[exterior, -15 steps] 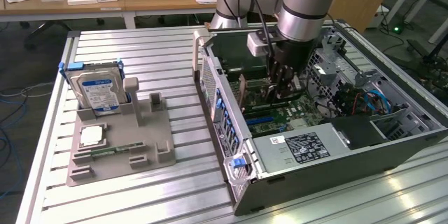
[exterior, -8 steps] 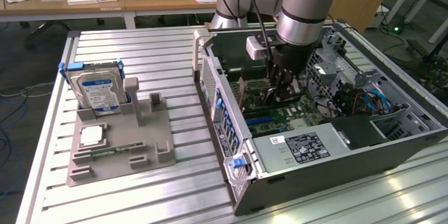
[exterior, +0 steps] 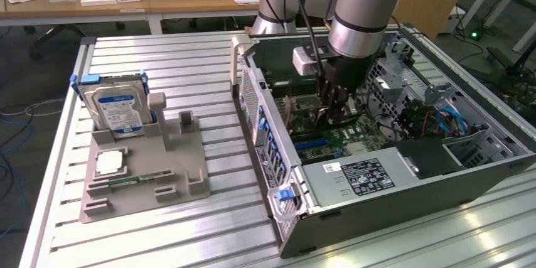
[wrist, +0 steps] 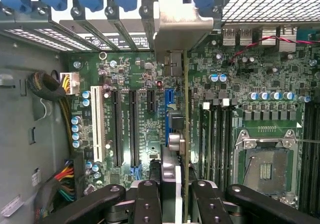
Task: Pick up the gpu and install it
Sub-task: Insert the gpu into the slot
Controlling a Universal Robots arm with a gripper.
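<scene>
Gripper (wrist: 170,194) fingers sit closest to the wrist camera, closed partway on the gpu (wrist: 182,134), which stands on edge over the motherboard (wrist: 145,114), silver bracket toward the case's rear slots. Exterior view, left to right: grey holder tray (exterior: 142,174) with hard drive (exterior: 117,108) upright, then the open computer case (exterior: 393,155), arm reaching down inside with the card.
</scene>
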